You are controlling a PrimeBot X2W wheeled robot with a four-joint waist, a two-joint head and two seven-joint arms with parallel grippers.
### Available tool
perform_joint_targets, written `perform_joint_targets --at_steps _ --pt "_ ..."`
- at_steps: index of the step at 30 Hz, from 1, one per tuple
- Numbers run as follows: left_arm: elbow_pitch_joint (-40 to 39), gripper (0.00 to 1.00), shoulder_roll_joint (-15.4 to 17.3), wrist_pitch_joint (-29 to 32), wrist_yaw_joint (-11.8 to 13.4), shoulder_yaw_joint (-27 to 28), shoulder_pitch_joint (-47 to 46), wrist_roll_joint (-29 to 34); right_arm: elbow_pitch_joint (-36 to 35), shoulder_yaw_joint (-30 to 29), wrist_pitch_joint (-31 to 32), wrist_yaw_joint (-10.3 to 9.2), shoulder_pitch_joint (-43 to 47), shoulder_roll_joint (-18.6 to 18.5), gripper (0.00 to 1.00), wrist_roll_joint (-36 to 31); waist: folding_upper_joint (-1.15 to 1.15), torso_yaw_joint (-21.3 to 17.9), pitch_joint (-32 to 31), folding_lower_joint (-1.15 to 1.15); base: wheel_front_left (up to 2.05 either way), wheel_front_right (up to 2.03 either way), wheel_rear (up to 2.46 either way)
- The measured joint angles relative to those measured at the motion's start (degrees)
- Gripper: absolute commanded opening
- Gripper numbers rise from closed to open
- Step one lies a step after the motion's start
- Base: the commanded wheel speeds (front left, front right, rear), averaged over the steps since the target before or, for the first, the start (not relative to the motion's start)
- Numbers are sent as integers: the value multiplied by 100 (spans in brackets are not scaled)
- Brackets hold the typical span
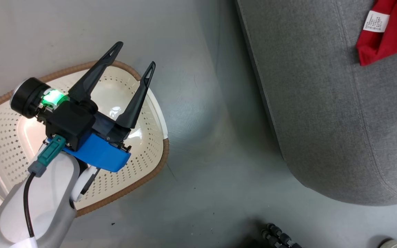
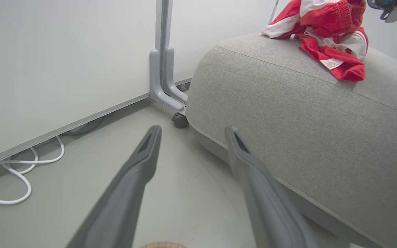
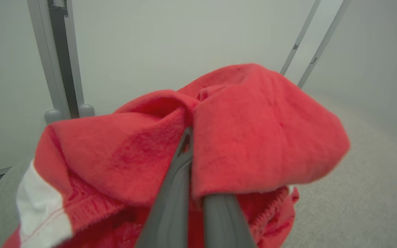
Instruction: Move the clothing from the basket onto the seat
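My left gripper (image 1: 135,54) hangs open above the cream basket (image 1: 9,137), whose floor shows no clothes. In the left wrist view its fingers (image 2: 150,151) spread wide over the floor, with nothing between them. The grey seat (image 1: 322,103) fills the right side. Red clothing (image 1: 388,34) with a white label lies on its far corner. The left wrist view shows the clothing (image 2: 326,31) as a red and white heap on top of the seat (image 2: 305,120). My right gripper (image 3: 188,137) is shut on a fold of red clothing (image 3: 260,131) just above the seat (image 3: 357,193).
A grey partition post (image 2: 162,69) on a caster stands by the seat's end. A white cable (image 2: 16,179) loops on the floor along the wall panel. A black ribbed object (image 1: 277,237) lies at the bottom edge near the seat. Bare floor (image 1: 212,137) separates basket and seat.
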Motion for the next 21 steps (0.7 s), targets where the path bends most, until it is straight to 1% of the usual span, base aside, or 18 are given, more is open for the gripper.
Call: perform_joint_targets --at_steps 4,5,6,7,8,11,16,21 --pt "105 100 -46 -76 12 -12 45 -23 79 -18 -55 0 32 -16 0 -122 0 -1 -136 0 0 0 0" --pt "152 100 -63 -101 12 -21 63 -52 103 -20 -57 0 57 -9 13 -142 0 -2 -183 0 0 0 0" --pt "202 100 -81 -129 12 -30 76 -58 123 -7 -65 0 86 5 41 -180 0 -5 -235 0 0 0 0" --pt "258 100 -105 -156 13 -38 89 -65 157 37 -76 0 113 14 98 -218 0 -6 -297 0 0 0 0" --pt "319 100 -143 -197 13 -43 109 -91 186 96 -84 0 139 30 100 -240 0 -6 -368 -1 0 0 0" --pt "554 100 -303 -304 30 -49 268 -190 234 338 -114 0 335 82 100 -347 0 -2 -638 -1 0 0 0" --pt "1015 100 -688 -405 32 14 704 -461 244 973 -134 0 884 96 100 -520 0 49 -1289 -1 0 0 0" --pt "1170 100 -1034 -422 37 400 1234 -611 34 1544 -137 0 1500 166 100 -460 0 132 -2087 -2 0 0 0"
